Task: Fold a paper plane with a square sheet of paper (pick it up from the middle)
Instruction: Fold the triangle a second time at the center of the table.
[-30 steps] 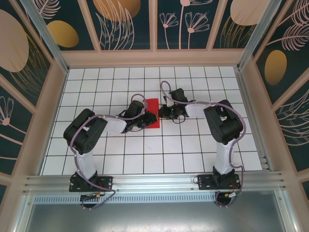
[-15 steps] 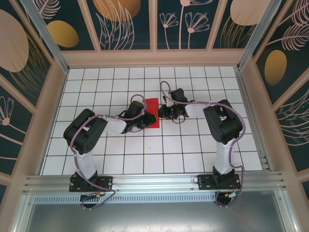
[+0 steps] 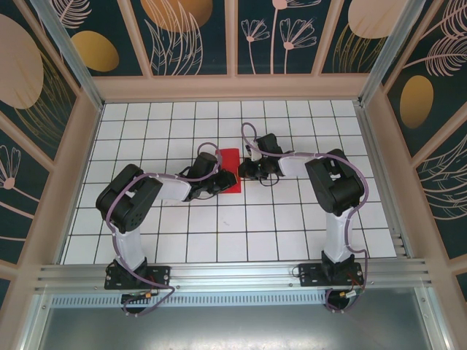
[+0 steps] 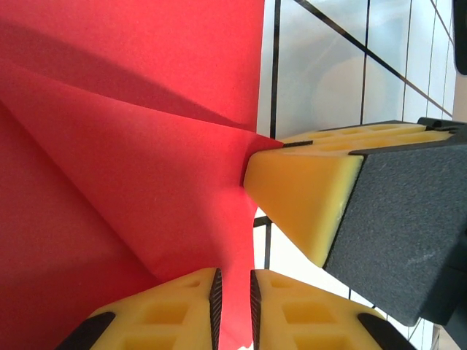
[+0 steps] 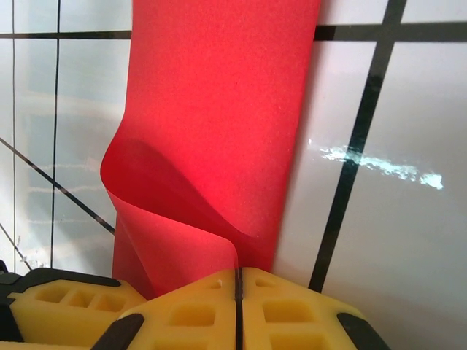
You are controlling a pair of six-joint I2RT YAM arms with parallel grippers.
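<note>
The square sheet of paper (image 3: 230, 169) lies in the middle of the tabletop (image 3: 292, 219), already creased into a narrower strip. Its long axis runs from the near side toward the far wall.

Nearest the bases, the left arm (image 3: 139, 197) reaches in from the near left, and the paper lies ahead and to the left of its jaws. In the left wrist view the left jaws stand a narrow slit apart at the sheet's edge, with red showing through the slit. I cannot tell whether they nip a layer or only rest on it. Diagonal creases fan away from them across the paper.

A little farther out, the right arm (image 3: 336, 182) comes in from the right, so the paper lies to the left of its jaws. The right jaws are nearly closed on the sheet's right edge. In the right wrist view the paper swells up into a loose curl just above them, and beyond the curl the strip lies flat on the tiles. One yellow finger (image 4: 299, 189) of the right jaws touches the paper's corner just beside the left jaws.

Both jaws work the near half of the strip and the far half lies free. The right jaws have the surer hold, so the coming fold likely turns on carrying that edge leftward across the long axis.
</note>
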